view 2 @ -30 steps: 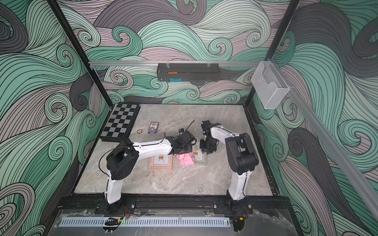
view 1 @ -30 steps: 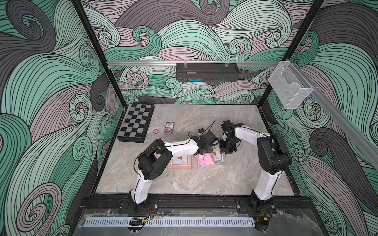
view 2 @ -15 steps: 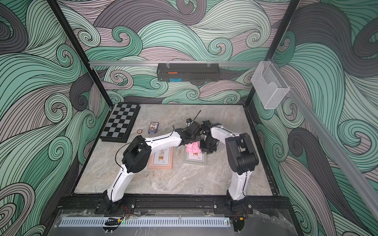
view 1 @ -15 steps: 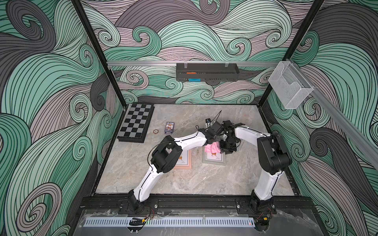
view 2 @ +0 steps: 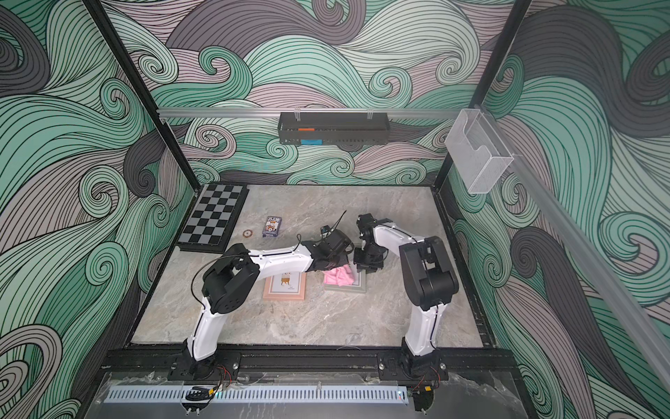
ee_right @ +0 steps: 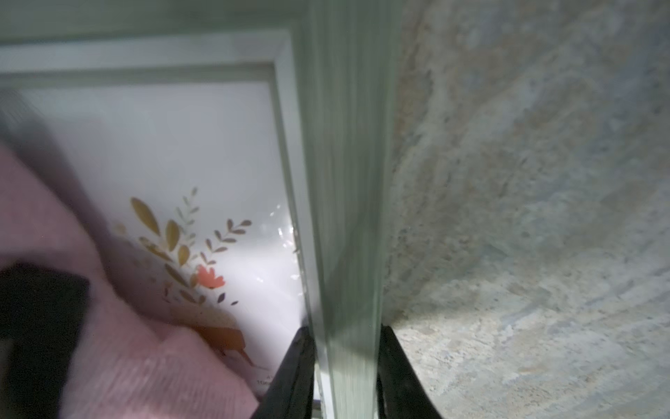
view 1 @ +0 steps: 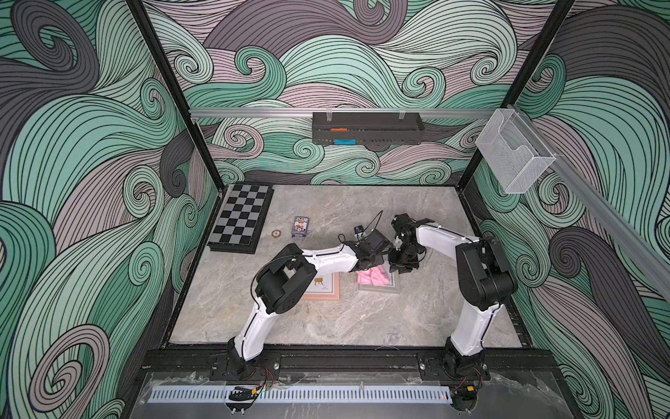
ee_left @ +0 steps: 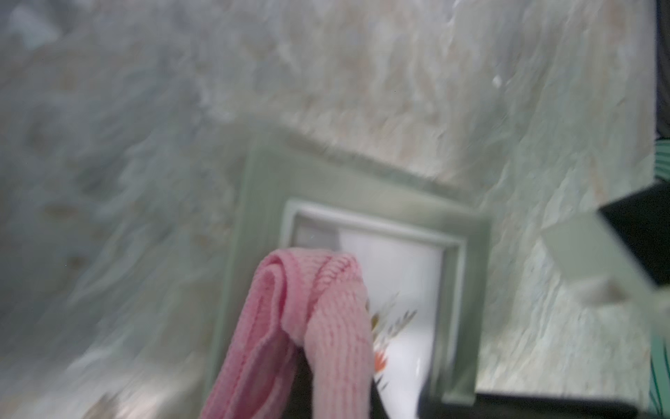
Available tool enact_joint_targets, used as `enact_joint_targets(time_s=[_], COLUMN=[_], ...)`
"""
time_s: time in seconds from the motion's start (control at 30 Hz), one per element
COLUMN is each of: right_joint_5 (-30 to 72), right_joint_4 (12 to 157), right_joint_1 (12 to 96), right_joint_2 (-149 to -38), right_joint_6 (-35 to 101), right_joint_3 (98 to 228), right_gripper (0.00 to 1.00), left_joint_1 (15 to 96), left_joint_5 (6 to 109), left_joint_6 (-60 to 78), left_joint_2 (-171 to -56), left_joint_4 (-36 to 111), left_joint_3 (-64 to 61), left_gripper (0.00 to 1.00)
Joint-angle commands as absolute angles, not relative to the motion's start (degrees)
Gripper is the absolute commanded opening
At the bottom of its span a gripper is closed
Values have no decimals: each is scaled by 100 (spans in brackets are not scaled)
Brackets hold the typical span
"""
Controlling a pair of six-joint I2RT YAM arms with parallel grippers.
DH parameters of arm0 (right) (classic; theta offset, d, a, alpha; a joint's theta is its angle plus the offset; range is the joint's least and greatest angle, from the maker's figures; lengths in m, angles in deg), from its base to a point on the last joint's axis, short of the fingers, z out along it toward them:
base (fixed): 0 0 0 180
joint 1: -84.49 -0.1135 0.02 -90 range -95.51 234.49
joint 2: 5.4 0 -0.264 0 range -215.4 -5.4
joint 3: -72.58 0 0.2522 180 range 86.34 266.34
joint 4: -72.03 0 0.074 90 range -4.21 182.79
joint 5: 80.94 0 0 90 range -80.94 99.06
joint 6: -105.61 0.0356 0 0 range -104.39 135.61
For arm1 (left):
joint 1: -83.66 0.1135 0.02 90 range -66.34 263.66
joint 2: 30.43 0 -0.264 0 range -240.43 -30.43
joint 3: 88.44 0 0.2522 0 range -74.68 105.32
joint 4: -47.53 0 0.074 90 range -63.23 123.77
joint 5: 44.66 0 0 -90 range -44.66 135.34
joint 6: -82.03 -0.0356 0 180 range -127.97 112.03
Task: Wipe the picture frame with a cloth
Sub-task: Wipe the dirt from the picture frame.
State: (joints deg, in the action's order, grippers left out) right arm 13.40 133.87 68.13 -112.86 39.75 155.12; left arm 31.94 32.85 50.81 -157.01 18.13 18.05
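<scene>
Grey marbled desk [view 1: 362, 319] carries everything; the action sits right of its middle. A sage-green wooden picture frame [view 1: 380, 289] lies flat there, glass up, with a floral print under the glass. A peach-coloured picture frame [view 1: 326, 290] lies just beside it, partly under the left arm; I take that one as not the target.

The soft pink ribbed fabric cloth [ee_left: 326, 308] is bunched, not spread. It hangs from the left gripper [view 1: 368, 264], whose jaws are clamped tight on it. In both top views the bunch is down on the green frame, covering the part nearest the left arm. The right gripper [ee_right: 344, 337] is closed on the frame's outer rail, one jaw on the glass side and one on the desk side, pinning it.

My call is that this is a wipe stroke across the glass.

To do it well:
- Hold the right pinch firm so the frame can't skate.
- Press the cloth lightly so it drags rather than rolls.
- Sweep toward the bare glass and the far rail.
- Stop short of the inner right jaw.
- Run the corners too.

The left wrist view is blurred, so I can't tell how much cloth really touches the glass.
</scene>
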Motion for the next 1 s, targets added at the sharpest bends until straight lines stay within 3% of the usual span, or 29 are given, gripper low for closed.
enact_joint_targets(time_s=[0.0,0.17,0.4,0.53,0.83,0.97], right_joint_5=[1046,1099,1144,1134,1041,1034], right_joint_4=[13035,13042,13036,13034,13041,13044], right_joint_1=[6843,6857,6891,6893,6890,6919], right_joint_2=[-11531,-11526,-11526,-11555,-11581,-11587], right_joint_6=[3986,3943,3969,3985,3906,3919], right_joint_3=[15279,15270,15270,15313,15355,15356], right_gripper=[27,27,27,27,27,27], left_joint_1=[3381,3471,3278,3141,3330,3284], left_joint_5=[3080,3292,3864,3949,3543,3983], left_joint_6=[4841,4844,5559,5723,5514,5808], left_joint_2=[-16536,-17107,-15594,-15081,-16132,-15850], left_joint_4=[1441,1069,1752,2007,1608,1773], left_joint_3=[3013,3785,1092,422,2528,2029], left_gripper=[0,0,0,0,0,0])
